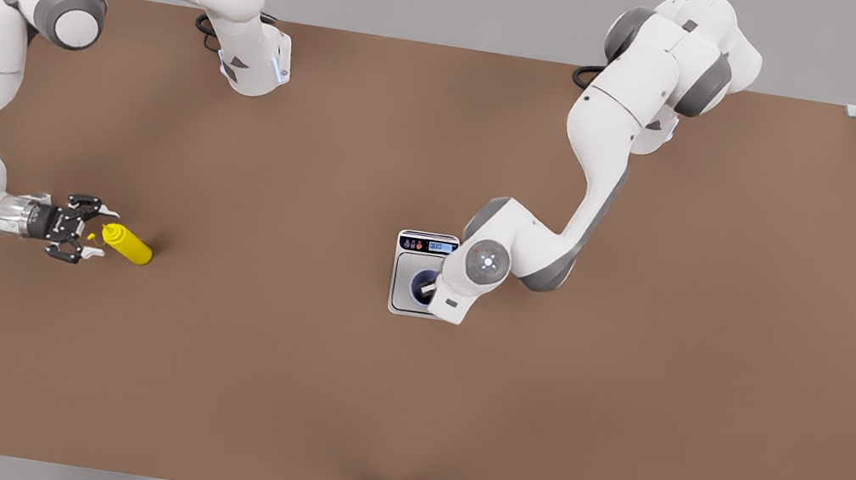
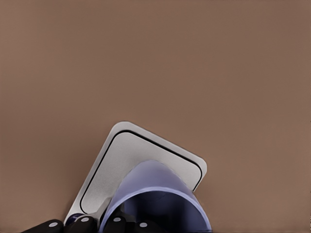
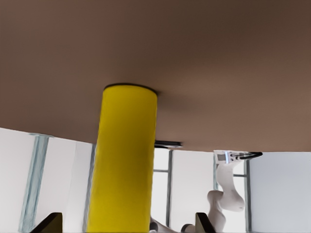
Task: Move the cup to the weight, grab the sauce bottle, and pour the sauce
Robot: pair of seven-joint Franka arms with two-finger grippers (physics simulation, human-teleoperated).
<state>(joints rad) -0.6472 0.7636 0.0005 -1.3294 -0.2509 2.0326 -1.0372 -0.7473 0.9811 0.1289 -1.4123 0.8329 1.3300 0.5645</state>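
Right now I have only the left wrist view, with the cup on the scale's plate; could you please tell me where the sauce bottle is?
Observer: The sauce bottle stands upright on the table, well off to the front view's left of the weight.
Operator: Is the right gripper there?
Observer: Yes, the right gripper lies level, fingers open either side of the bottle, not touching.
Operator: Anything on the weight's far side?
Observer: The left gripper is at the cup; beyond it the display glows blue.
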